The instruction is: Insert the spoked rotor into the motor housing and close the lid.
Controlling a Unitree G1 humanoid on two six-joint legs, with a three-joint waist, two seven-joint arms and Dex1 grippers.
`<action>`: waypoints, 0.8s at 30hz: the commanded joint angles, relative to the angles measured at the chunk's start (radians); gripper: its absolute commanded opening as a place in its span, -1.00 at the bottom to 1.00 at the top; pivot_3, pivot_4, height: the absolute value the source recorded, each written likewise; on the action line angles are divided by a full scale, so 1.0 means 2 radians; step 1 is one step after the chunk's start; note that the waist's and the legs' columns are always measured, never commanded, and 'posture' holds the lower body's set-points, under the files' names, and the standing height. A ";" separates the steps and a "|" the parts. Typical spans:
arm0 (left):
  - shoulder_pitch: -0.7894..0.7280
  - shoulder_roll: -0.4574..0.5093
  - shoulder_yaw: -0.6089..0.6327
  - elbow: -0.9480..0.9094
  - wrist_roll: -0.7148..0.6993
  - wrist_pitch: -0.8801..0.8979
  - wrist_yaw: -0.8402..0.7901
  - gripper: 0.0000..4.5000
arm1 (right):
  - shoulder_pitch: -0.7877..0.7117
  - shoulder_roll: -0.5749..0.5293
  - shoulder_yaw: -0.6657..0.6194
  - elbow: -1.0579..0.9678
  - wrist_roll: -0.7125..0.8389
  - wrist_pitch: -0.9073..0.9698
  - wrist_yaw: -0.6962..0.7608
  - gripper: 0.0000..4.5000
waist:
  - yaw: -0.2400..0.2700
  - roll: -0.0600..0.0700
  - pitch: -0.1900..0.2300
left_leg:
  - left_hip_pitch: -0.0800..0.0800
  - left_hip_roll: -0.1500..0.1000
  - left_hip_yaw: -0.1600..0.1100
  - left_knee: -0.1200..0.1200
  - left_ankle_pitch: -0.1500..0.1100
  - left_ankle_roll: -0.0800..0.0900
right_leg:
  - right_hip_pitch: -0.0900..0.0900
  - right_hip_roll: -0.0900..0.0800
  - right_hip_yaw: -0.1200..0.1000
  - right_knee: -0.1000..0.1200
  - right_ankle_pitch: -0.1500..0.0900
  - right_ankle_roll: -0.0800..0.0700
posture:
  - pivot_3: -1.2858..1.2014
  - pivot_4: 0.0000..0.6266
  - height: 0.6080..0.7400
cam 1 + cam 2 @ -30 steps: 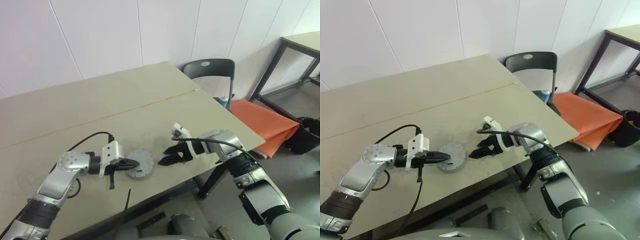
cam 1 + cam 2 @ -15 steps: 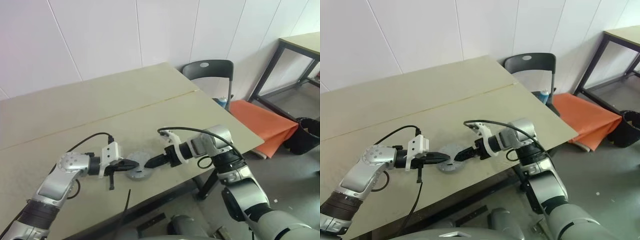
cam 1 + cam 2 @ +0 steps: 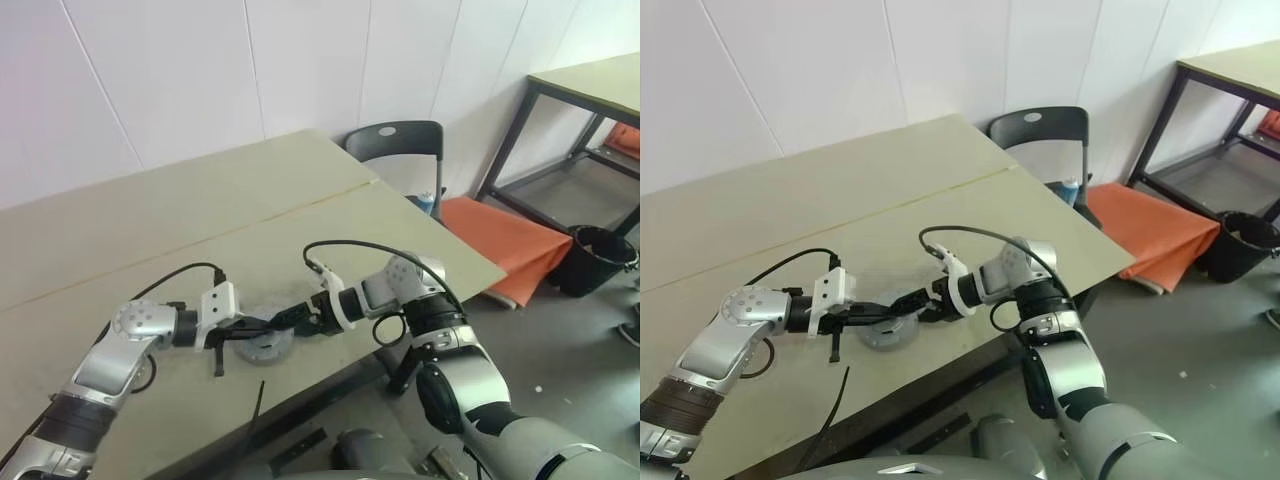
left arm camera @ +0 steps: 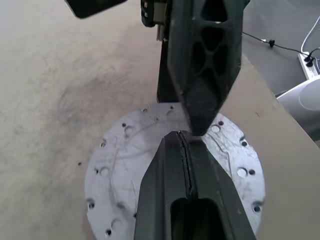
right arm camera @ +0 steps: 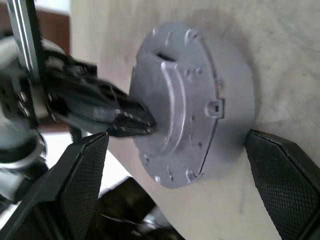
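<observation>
1. The housing (image 3: 262, 343) lies on the counter (image 3: 150, 230) near its front edge, silver lid up.
2. Our left pincer (image 3: 262, 326), closed and empty, presses the lid, probably steadying it.
3. Our right pincer (image 5: 175, 160) is at the housing's right side, wide open.

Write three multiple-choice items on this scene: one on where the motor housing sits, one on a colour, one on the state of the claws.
1. Where is the motor housing?
A. On the chair
B. On the table near its front edge
C. On the floor

2. What colour is the cloth beside the chair?
A. Orange
B. Blue
C. Green

3. How do the claws stand?
A. Both open
B. Left claw shut, right claw open
C. Left open, right shut

Answers: 1 B, it lies on the tabletop between the arms. 2 A, it is plainly orange. 3 B, the left fingers meet over the housing; the right fingers are open at its right side.
</observation>
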 commanded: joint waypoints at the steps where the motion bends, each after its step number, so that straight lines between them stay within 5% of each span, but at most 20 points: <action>1: 0.014 0.007 -0.036 0.037 0.040 0.015 -0.007 -1.00 | -0.007 0.022 -0.013 0.033 0.033 0.003 -0.026 0.99 | -0.003 0.001 0.000 | 0.000 0.000 0.000 0.000 0.000 0.000 | 0.000 0.000 0.000 0.000 0.000 0.000 | 0.03 -1.00 1.00; 11: 0.004 0.016 -0.011 0.068 0.035 0.008 -0.006 -1.00 | 0.001 0.007 0.004 0.018 0.085 0.003 -0.051 -0.07 | -0.006 0.001 0.001 | -0.003 0.000 0.000 -0.001 0.000 0.000 | -0.003 0.001 0.001 0.000 0.000 0.000 | 0.03 -1.00 1.00; 20: 0.026 0.034 -0.003 0.058 0.034 0.015 -0.013 -1.00 | 0.007 -0.004 0.032 0.006 0.107 0.003 -0.049 -0.13 | -0.005 0.001 0.000 | -0.001 0.000 0.001 -0.006 0.000 0.000 | -0.005 0.003 0.004 0.000 0.000 0.000 | 0.03 -1.00 1.00; 24: 0.027 0.032 -0.001 0.056 0.034 0.015 -0.012 -1.00 | 0.005 -0.002 0.017 0.005 0.105 0.003 -0.053 -0.34 | -0.005 0.001 0.000 | -0.001 0.000 0.001 -0.007 0.000 0.000 | -0.006 0.003 0.005 0.000 0.000 0.000 | 0.03 -1.00 1.00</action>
